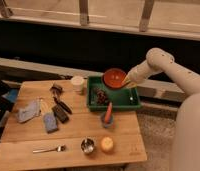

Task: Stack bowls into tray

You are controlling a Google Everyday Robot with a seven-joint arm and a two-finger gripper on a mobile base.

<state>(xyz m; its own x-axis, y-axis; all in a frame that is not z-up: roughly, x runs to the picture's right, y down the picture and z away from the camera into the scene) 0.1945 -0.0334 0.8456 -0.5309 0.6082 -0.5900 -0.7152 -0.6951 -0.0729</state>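
The end effector (pixel 126 80) gripped the bowl (pixel 114 77) at its right rim. The bowl was over the far side of the tray (pixel 92 102), which stood on the surface (pixel 78 131).

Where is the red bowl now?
Camera view: the red bowl is at the far edge of the green tray, the gripper at its right rim, the pale cup to its left.

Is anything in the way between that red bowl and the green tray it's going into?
Nothing visible blocks it. The red bowl is at the back edge of the green tray, with the gripper at its right rim. A dark clump lies in the tray's left half, in front of the bowl; the right half looks mostly bare.
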